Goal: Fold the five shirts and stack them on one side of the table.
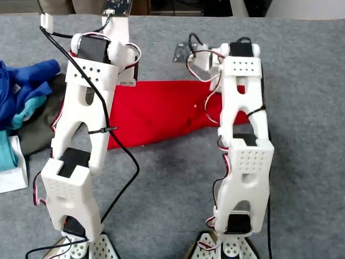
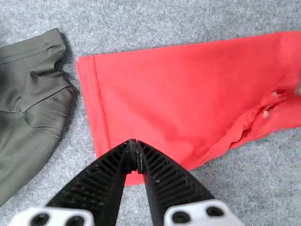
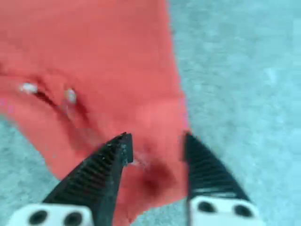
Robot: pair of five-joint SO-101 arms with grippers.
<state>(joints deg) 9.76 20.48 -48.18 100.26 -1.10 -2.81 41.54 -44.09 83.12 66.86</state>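
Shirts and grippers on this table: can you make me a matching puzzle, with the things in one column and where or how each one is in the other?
Things:
1. red shirt
2. olive shirt
3. left gripper
4. right gripper

States or places:
A. open
B. lying beside the blue shirt
C. shut
D. folded into a long strip under both grippers

Pairs: 1-D, 2-B, 3-C, 4-A.

Red shirt (image 1: 161, 110), blue shirt (image 1: 24, 81), teal shirt (image 1: 26, 108), olive shirt (image 1: 40, 132), 1 ea.; 2 arms (image 1: 89, 75) (image 1: 242, 70)
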